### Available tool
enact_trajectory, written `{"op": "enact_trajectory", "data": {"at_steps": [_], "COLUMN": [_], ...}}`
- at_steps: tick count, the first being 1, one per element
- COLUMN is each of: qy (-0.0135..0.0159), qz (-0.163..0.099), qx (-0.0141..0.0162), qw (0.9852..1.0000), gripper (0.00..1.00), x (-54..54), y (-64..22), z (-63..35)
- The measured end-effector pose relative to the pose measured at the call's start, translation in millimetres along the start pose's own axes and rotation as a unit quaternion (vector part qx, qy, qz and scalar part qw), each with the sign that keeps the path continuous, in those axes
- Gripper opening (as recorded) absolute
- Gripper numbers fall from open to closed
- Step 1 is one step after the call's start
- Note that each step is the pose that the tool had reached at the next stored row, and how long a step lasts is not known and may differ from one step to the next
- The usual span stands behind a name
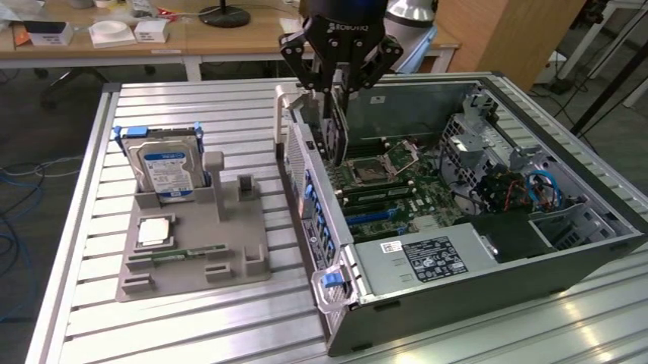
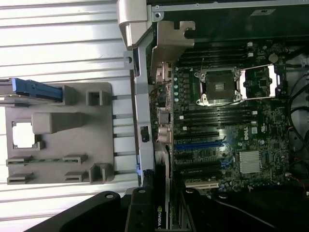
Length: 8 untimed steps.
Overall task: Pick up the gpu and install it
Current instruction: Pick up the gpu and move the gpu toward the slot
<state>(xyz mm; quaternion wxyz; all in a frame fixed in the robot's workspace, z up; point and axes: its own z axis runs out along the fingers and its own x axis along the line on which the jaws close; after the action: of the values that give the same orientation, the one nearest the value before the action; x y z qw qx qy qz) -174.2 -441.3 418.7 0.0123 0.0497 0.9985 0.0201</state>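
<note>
1. The end effector [image 1: 336,89] hangs above the open computer case [image 1: 567,250], close to the case's rear wall. Its fingers are clamped on the gpu [image 1: 335,129].
2. The card hangs straight down from the fingers, clear of the board. It stands on edge with its flat black face upright. In the exterior view it looks longer top to bottom than across.
3. The wrist view looks down the card's edge, where a green logo shows between the dark fingers. The motherboard [image 2: 227,145] spreads out below and beyond it.
4. The relation that matters here is the blue expansion slot [image 2: 198,144], which lies below the end effector and farther into the case, away from the rear wall. The CPU socket [image 2: 217,87] sits off to one side of it.
5. By my reading, the card's plane runs more along the rear wall than along that slot, though the angle is hard to judge.
6. Outside the case, well apart from the end effector, a grey parts fixture [image 1: 193,250] rests on the slatted counter [image 1: 202,326]. It holds a hard drive [image 1: 167,171] standing upright.
</note>
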Motion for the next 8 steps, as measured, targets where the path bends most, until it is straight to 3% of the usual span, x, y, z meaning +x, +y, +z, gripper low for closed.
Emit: {"op": "enact_trajectory", "data": {"at_steps": [8], "qy": [0.0000], "qz": [0.000], "qx": [0.0000], "qw": [1.0000], "gripper": [0.26], "x": [-20.0], "y": [2.0], "z": [0.6]}}
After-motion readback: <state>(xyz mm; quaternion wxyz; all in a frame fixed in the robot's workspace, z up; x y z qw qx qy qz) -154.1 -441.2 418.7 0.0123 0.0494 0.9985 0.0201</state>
